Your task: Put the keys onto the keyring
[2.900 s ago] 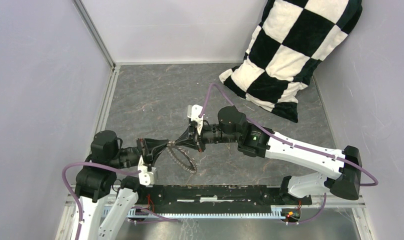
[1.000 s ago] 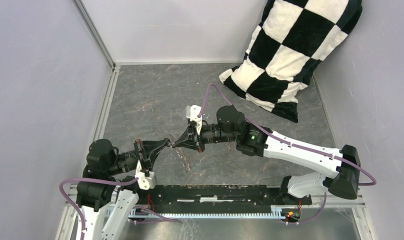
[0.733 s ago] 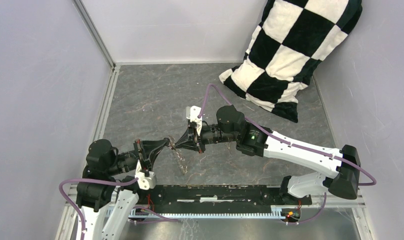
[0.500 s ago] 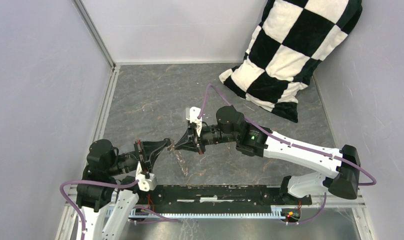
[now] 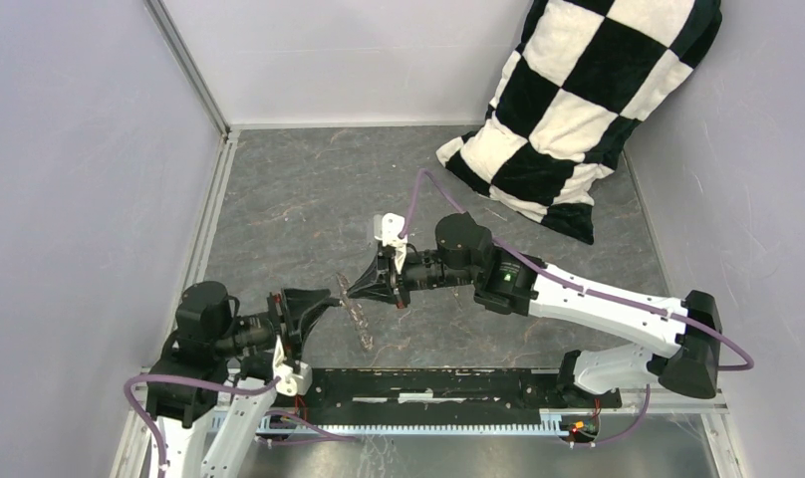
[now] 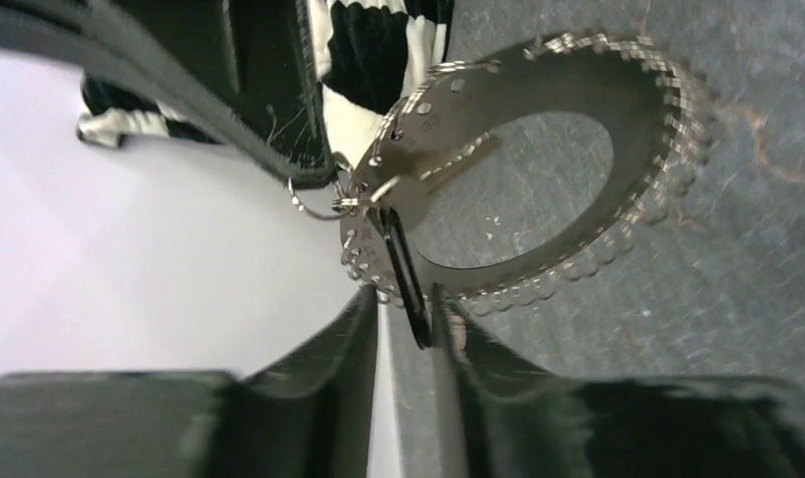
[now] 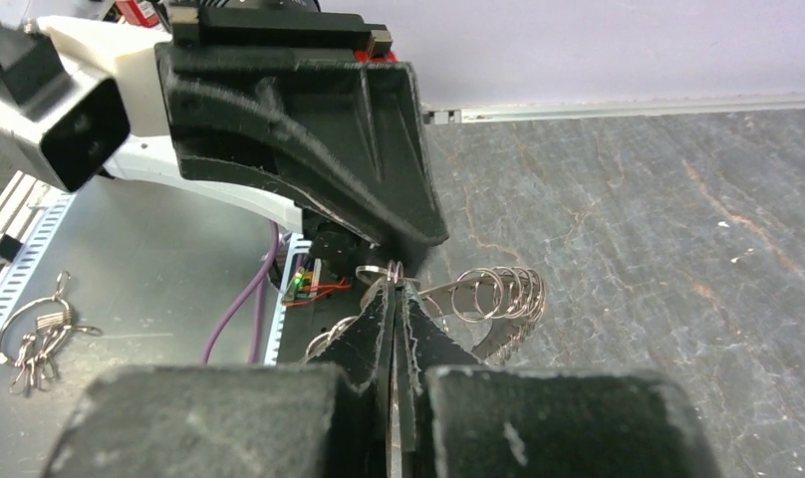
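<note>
The right gripper (image 7: 393,287) was closed tight, its tips pinching a small wire loop (image 7: 395,269) at the rim of the large round metal keyring (image 6: 650,100). This flat brownish-silver ring with small wire loops along its rim hung below that grip over the grey marbled table (image 5: 299,189). The left gripper (image 6: 405,301) stood narrowly parted just beside the ring, and a tiny black-headed key (image 6: 402,261) dangled from the rim in the gap between its fingers (image 6: 329,349) (light showed on one side, so nothing was squeezed). A short silvery blade (image 6: 458,159) lay across the ring's face just above. A black-and-white chequered cushion (image 5: 588,100) leaned in the far right corner.
</note>
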### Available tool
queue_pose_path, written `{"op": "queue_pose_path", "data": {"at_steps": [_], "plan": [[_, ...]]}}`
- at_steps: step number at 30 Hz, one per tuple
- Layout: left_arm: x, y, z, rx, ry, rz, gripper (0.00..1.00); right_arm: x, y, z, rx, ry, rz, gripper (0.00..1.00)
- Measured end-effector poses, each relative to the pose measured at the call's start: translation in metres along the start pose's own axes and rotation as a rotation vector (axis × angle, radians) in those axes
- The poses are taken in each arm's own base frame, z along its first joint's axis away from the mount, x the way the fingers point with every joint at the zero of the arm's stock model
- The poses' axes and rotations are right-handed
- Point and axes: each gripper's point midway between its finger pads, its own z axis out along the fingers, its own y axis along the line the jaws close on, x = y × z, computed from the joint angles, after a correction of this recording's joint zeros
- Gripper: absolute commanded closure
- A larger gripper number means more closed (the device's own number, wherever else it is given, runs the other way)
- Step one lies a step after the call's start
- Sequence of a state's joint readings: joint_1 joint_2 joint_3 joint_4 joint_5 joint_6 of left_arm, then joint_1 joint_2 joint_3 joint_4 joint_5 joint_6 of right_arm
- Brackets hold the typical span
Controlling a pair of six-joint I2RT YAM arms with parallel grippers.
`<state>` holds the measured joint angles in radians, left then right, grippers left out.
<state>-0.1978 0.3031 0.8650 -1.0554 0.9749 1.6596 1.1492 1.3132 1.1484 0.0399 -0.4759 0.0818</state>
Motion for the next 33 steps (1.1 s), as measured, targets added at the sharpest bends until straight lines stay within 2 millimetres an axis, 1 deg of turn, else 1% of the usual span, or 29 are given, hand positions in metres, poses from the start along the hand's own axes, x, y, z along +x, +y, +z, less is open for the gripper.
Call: {"op": "queue_pose_path", "data": {"at_steps": [2,4,7,10,12,15,19,24,31,33], "plan": [[0.000,0.006,-0.002,-0.020,0.013,-0.070,0.50,-0.007,0.001,-0.005,0.008,-0.022,-0.011,0.99],[-0.003,0.018,-0.006,-0.042,0.015,-0.161,0.49,-0.013,0.002,-0.008,0.008,-0.046,-0.022,1.00],[-0.014,0.046,-0.009,-0.062,-0.022,-0.305,0.51,-0.023,0.004,-0.011,0.006,-0.088,-0.040,0.99],[-0.026,0.076,-0.005,-0.057,-0.104,-0.477,0.56,-0.025,0.005,-0.011,0.004,-0.106,-0.051,0.99],[-0.029,0.085,0.000,-0.038,-0.155,-0.581,0.58,-0.023,0.004,-0.010,0.005,-0.103,-0.051,0.99],[-0.030,0.084,0.008,0.020,-0.205,-0.728,0.57,-0.019,0.003,-0.010,0.009,-0.097,-0.059,0.99],[-0.029,0.075,0.012,0.075,-0.212,-0.819,0.62,-0.018,0.000,-0.011,0.025,-0.090,-0.080,0.99],[-0.031,0.069,0.011,0.093,-0.209,-0.852,0.71,-0.020,-0.002,-0.014,0.036,-0.092,-0.099,0.99],[-0.032,0.065,0.011,0.105,-0.207,-0.875,0.80,-0.016,-0.002,-0.014,0.040,-0.078,-0.099,0.99],[-0.031,0.064,0.011,0.108,-0.206,-0.880,0.81,-0.016,-0.002,-0.014,0.039,-0.078,-0.100,0.99]]}}
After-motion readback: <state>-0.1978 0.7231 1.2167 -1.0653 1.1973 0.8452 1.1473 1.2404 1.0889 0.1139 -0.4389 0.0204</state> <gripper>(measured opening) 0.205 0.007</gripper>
